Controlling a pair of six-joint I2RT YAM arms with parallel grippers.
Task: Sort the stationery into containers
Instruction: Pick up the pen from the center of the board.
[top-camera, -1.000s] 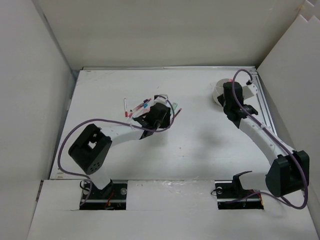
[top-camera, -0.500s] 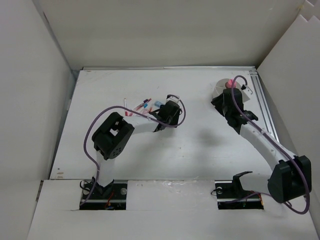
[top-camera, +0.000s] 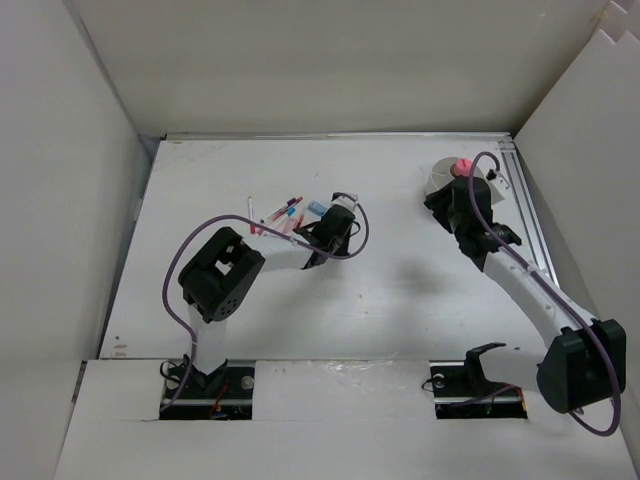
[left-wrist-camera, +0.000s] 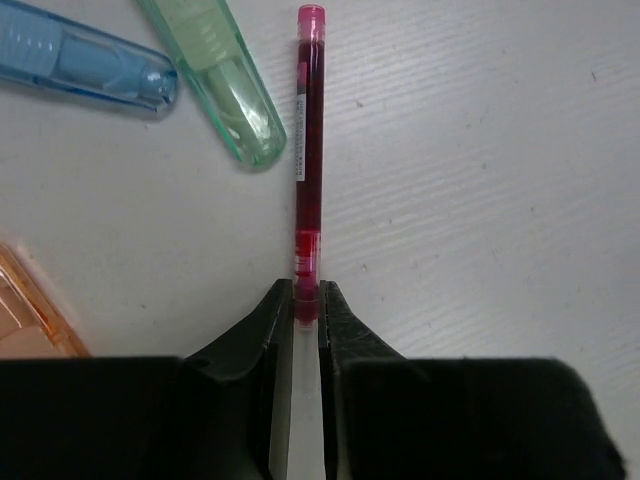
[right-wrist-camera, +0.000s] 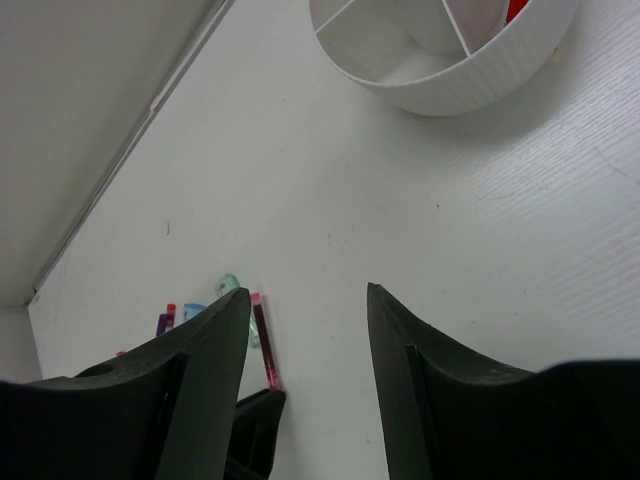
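My left gripper (left-wrist-camera: 306, 297) is shut on the lower end of a dark red pen with a pink cap (left-wrist-camera: 308, 140), which lies flat on the table. In the top view this gripper (top-camera: 314, 228) sits at the right edge of the stationery cluster (top-camera: 278, 213). A blue cap (left-wrist-camera: 95, 65), a green cap (left-wrist-camera: 220, 80) and an orange piece (left-wrist-camera: 30, 325) lie beside the pen. The white divided container (right-wrist-camera: 450, 70) holds a red item (right-wrist-camera: 516, 10). My right gripper (right-wrist-camera: 308, 295) is open with nothing between its fingers, just short of the container (top-camera: 443, 180), where a pink piece (top-camera: 462, 166) shows.
White walls enclose the table on the left, back and right. A metal rail (top-camera: 528, 215) runs along the right edge behind the container. The left gripper's black tip (right-wrist-camera: 255, 430) and the pens (right-wrist-camera: 262, 340) show low in the right wrist view.
My left gripper swung in over the pens and has shut on the dark red pen. My right gripper has opened beside the container and a pink piece now shows in it.
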